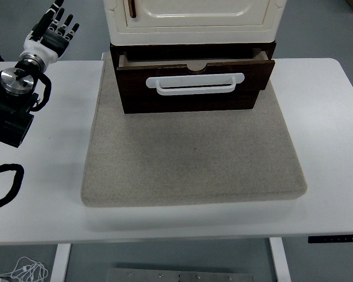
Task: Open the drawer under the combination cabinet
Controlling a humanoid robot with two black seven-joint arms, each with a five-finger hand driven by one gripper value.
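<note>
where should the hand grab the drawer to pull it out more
By the white handle on the drawer front. It is a wide horizontal bar standing off the dark wood, so fingers can likely hook it from the near side. The left hand is up at the far left, open.

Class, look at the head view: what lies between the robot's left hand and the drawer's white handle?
In the head view, only bare white table and the grey mat's left edge lie between the left hand and the handle.
</note>
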